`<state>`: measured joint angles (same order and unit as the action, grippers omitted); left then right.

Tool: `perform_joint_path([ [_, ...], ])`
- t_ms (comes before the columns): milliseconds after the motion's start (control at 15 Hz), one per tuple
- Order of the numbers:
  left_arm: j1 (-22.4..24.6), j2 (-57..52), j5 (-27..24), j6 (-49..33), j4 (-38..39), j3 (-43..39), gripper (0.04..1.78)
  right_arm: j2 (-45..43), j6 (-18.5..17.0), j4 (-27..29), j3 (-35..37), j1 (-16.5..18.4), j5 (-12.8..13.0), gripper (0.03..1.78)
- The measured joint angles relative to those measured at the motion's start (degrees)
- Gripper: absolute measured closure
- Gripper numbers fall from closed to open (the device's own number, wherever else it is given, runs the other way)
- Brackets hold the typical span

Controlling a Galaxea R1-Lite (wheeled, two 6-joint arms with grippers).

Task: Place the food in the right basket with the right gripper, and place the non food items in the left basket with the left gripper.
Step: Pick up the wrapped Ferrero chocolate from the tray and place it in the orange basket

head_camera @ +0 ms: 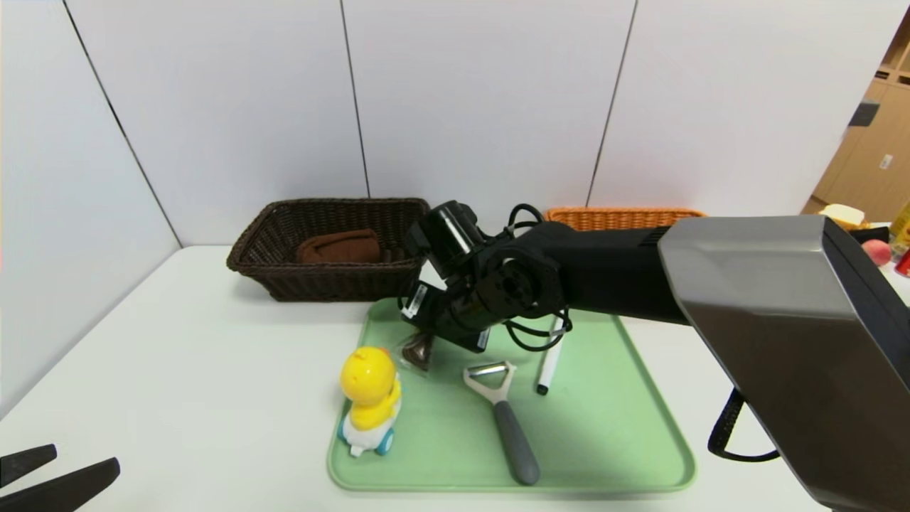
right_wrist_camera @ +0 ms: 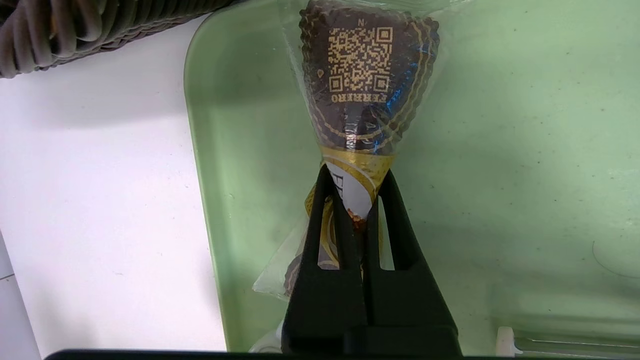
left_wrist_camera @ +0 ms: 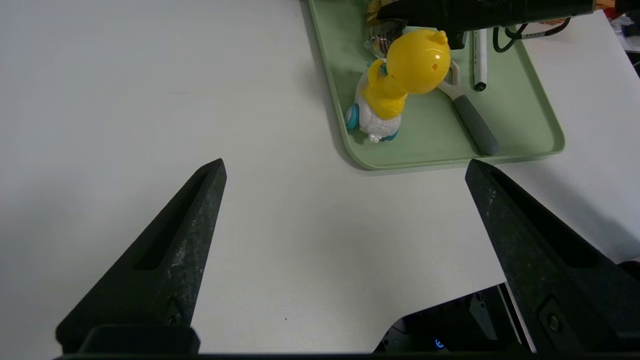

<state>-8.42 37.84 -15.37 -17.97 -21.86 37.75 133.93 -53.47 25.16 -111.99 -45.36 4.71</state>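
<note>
Chocolate packet [right_wrist_camera: 369, 85] held over green tray [right_wrist_camera: 500, 150], pinched at wrapper neck by right hand [right_wrist_camera: 356, 212]; light, crinkly film judged slippery, contents crushable, so neck grip is preferred. Left hand [left_wrist_camera: 345, 215] parked spread over desk [left_wrist_camera: 150, 100]

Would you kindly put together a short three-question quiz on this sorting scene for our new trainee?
1. True or false: the right gripper is shut on the chocolate packet.
2. Which lies on the green tray between the yellow duck toy and the white marker? A) spoon B) peeler C) cup
3. Fill in: the left gripper hangs open over the bare ____.

Key: 1 true; 2 B; 3 table.
</note>
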Motion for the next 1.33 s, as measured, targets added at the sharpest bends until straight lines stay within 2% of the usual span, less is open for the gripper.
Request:
perform_joint_path([
  [267, 0.0, -0.1, 0.2, 0.0, 0.0, -0.1, 0.13, -1.1, -0.9, 0.7, 0.1, 0.7, -0.1, 1.75],
  [733, 0.0, -0.1, 0.0, 0.0, 0.0, -0.1, 0.13, -8.2, -3.0, 0.4, 0.1, 6.5, 0.0, 1.75],
  [867, 0.0, -0.1, 0.0, 0.0, 0.0, -0.2, 0.13, -11.1, -2.2, 0.1, 0.1, 9.2, 0.1, 1.75],
  [1067, 0.0, 0.1, -0.1, -0.4, 0.1, -0.2, 0.13, -14.8, 1.2, 0.0, 0.1, 14.8, 0.1, 1.75],
  [1333, 0.0, 0.2, -0.1, -0.4, 0.1, -0.1, 0.13, -17.5, 1.8, 0.1, 0.2, 22.3, 0.0, 1.75],
])
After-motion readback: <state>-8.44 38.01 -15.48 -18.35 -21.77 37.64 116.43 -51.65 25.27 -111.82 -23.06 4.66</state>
